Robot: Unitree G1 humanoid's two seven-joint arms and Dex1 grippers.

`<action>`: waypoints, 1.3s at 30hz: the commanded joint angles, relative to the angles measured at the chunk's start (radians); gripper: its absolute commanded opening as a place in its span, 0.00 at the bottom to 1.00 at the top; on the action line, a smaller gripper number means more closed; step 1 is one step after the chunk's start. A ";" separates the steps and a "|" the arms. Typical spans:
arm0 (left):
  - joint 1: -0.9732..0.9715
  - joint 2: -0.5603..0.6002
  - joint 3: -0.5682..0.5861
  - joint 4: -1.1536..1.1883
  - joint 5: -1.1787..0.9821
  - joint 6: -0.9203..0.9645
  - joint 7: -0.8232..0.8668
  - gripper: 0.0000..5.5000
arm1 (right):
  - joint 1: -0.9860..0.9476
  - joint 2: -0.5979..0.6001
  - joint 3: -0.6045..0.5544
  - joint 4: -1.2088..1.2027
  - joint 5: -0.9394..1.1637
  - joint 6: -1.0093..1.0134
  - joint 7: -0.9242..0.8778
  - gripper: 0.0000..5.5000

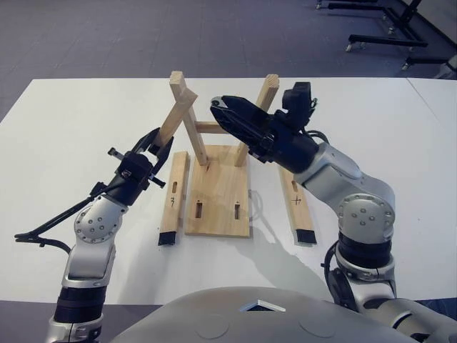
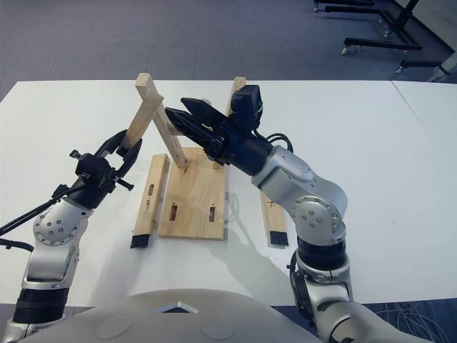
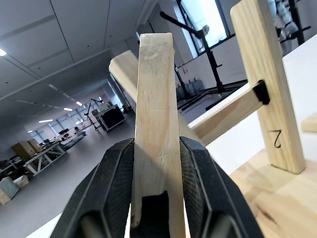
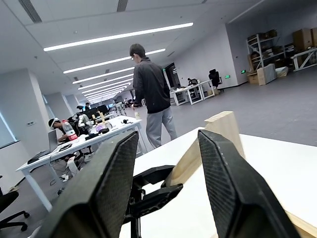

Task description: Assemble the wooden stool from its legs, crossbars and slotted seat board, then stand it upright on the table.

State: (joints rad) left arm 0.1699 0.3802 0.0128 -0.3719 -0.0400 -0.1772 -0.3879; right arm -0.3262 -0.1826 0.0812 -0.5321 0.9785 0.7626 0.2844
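The slotted seat board (image 1: 218, 193) lies flat at mid-table. Two legs stand tilted on it, a left one (image 1: 193, 128) and a right one (image 1: 258, 111), joined by a crossbar (image 1: 209, 127). A loose crossbar is held in the air near the top of the left leg; my left gripper (image 1: 158, 144) is shut on its lower end, fingers (image 3: 111, 183) pressing both sides of the bar (image 3: 156, 129). My right gripper (image 1: 218, 111) hovers open just above the crossbar with nothing between its fingers (image 4: 111, 183). A leg top (image 4: 223, 130) shows beyond them.
Two more legs lie flat beside the board, one on its left (image 1: 173, 196) and one on its right (image 1: 296, 207), both with black ends toward me. White table (image 1: 64, 143) spreads wide on both sides. Wheeled frames stand on the floor behind.
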 commanded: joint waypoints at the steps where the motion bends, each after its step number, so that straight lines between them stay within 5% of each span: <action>1: -0.064 -0.024 -0.017 -0.042 -0.049 0.033 -0.004 0.23 | -0.029 0.054 0.031 0.085 -0.047 -0.047 0.029 0.40; 31: -0.075 -0.060 -0.100 -0.085 -0.075 0.063 -0.025 0.23 | -0.126 0.154 -0.031 0.276 -0.079 -0.087 0.130 0.40; 39: -0.063 -0.062 -0.106 -0.074 -0.048 0.050 -0.023 0.23 | -0.128 0.162 -0.032 0.292 -0.079 -0.029 0.107 0.15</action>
State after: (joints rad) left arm 0.1017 0.3158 -0.0866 -0.4477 -0.1000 -0.1225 -0.4111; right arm -0.4447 -0.0296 0.0581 -0.2433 0.8830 0.7180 0.3980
